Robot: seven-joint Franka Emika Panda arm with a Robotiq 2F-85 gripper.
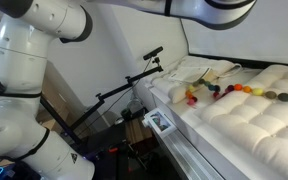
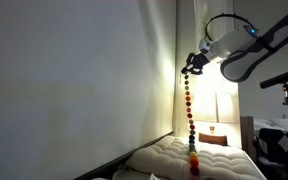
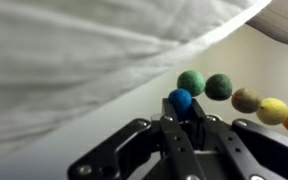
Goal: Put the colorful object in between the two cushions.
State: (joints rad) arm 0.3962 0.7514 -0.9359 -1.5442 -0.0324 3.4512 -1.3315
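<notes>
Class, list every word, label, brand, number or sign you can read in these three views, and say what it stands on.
None can be read: no text shows on the bead string, the gripper, the tufted cushion or the wall.
On the small white-framed panel beside the cushion, any marks are too small and blurred to read.

The arm [image 2: 256, 42] reaches high, jaws clamped on the colorful object [image 3: 180, 99].

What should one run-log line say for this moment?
gripper: shut on bead string | bead string: hanging down from gripper, lower end near tufted cushion | placement: not yet done
</notes>
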